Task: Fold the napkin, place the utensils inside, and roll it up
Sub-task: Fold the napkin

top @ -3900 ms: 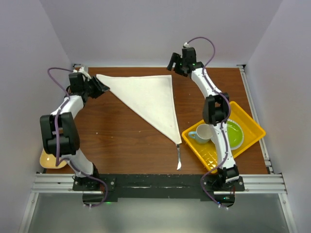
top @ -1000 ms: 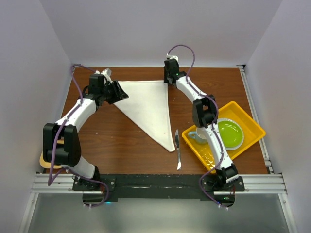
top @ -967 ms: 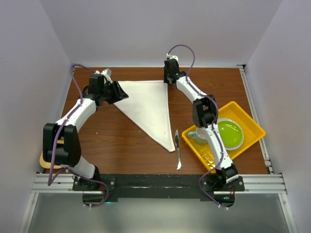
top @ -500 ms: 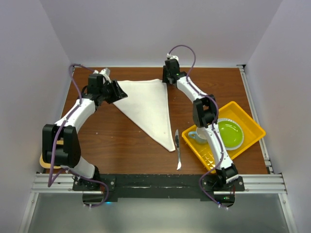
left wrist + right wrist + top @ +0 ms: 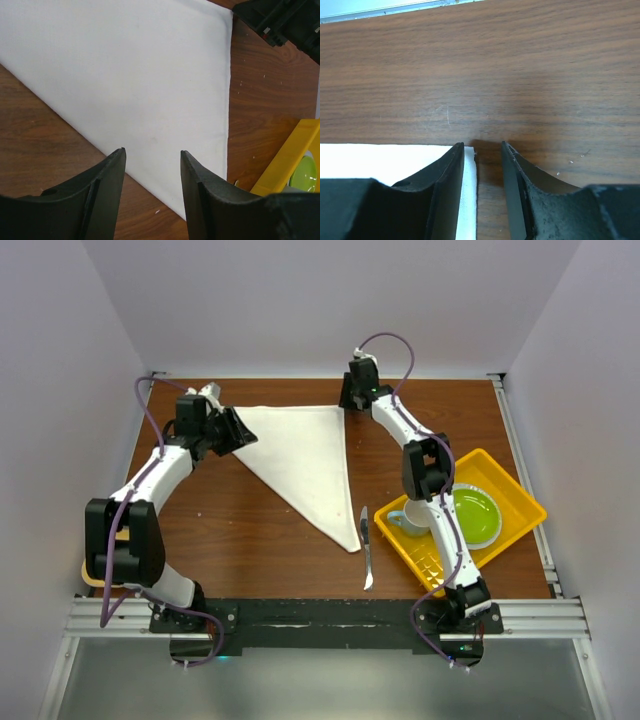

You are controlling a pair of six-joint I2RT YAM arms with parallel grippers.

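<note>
- The knife (image 5: 366, 548) is lying on the table (image 5: 250, 530) toward the near edge, just beside the napkin's near tip and apart from it.
- The yellow tray (image 5: 518, 481) is sitting to the right, holding a white cup (image 5: 413, 517) and a green plate (image 5: 478, 515).
- The napkin (image 5: 311, 455) is lying flat, folded into a triangle that is narrowing toward the knife.
- The left gripper (image 5: 152, 160) is hovering at the napkin's far left corner, fingers spread and pinching nothing.
- The right gripper (image 5: 482, 150) is hanging at the far right corner, fingers parted over bare wood, with the cloth's corner lying under its left finger (image 5: 447, 185).
</note>
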